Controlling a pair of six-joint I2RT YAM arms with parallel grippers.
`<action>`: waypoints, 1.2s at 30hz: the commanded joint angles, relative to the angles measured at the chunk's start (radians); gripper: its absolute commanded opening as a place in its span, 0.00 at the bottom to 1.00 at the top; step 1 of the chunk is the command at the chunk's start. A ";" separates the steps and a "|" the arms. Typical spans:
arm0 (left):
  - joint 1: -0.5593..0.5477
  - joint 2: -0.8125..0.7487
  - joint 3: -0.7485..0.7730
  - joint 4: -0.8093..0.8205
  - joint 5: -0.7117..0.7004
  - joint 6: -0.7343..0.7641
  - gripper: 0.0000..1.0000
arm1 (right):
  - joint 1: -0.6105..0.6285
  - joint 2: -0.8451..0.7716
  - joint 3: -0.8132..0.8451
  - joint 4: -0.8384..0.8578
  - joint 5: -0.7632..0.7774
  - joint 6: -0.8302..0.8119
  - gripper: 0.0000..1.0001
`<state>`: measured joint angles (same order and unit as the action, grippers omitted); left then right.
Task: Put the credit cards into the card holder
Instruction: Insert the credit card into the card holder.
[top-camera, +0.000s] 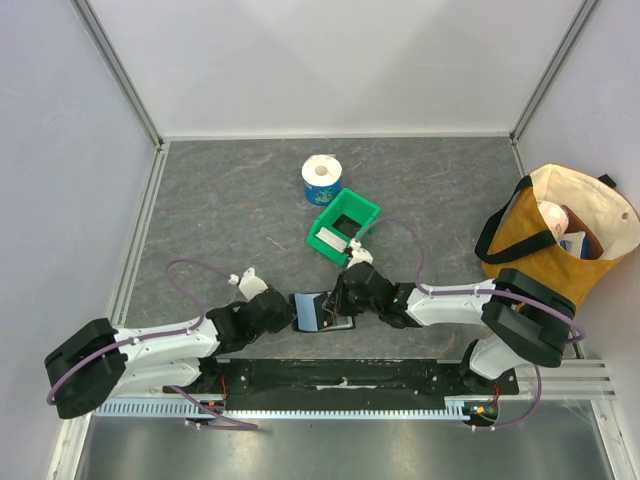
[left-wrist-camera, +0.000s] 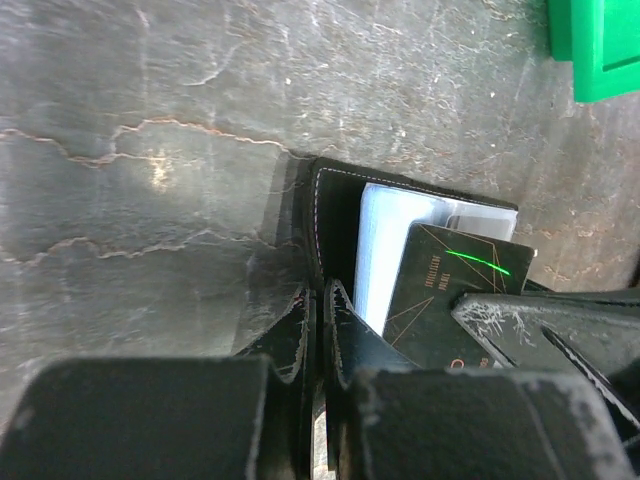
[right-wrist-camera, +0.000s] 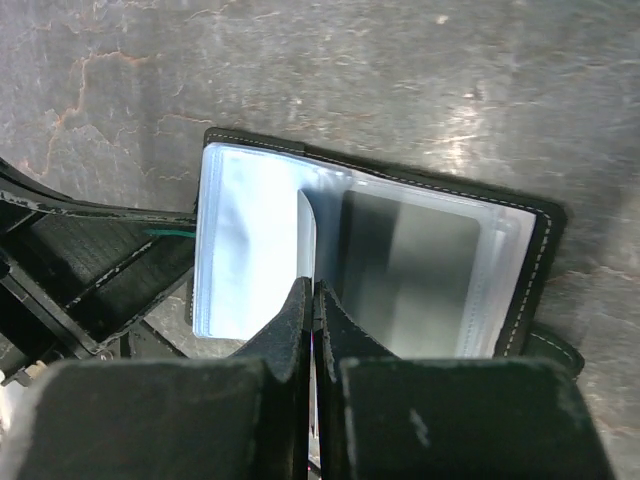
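The black card holder (top-camera: 318, 311) lies open between my two grippers. My left gripper (left-wrist-camera: 322, 300) is shut on the edge of its black stitched cover (left-wrist-camera: 335, 210). The black card (left-wrist-camera: 440, 290), with gold lines and a green stripe, leans on the bluish pockets beside my left fingers. The pale card (left-wrist-camera: 485, 220) shows behind it. In the right wrist view the card holder (right-wrist-camera: 527, 270) shows clear pockets, with a grey card (right-wrist-camera: 410, 270) in the right one. My right gripper (right-wrist-camera: 315, 290) is shut at the fold, pinching the black card. The black card's stripe (right-wrist-camera: 170, 232) faces my left gripper.
A green plastic bin (top-camera: 365, 207) stands just behind the card holder, with a roll of paper (top-camera: 322, 178) behind it. A tan tote bag (top-camera: 520, 235) stands at the right. In the top view my left gripper (top-camera: 295, 314) and right gripper (top-camera: 343, 300) almost touch.
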<state>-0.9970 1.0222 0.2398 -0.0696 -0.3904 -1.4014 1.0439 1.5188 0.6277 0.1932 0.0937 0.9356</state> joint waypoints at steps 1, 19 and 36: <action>-0.003 0.065 -0.051 0.020 0.076 0.105 0.02 | -0.053 -0.042 -0.086 0.126 -0.069 0.023 0.00; 0.080 0.148 -0.106 0.307 0.327 0.331 0.02 | -0.199 -0.224 -0.253 0.187 -0.216 0.032 0.00; 0.093 0.243 -0.178 0.491 0.366 0.197 0.02 | -0.096 -0.302 -0.398 0.287 -0.003 0.219 0.00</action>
<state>-0.9043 1.2156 0.1005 0.5259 -0.0444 -1.1973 0.8890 1.2247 0.2451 0.4118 -0.0124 1.0855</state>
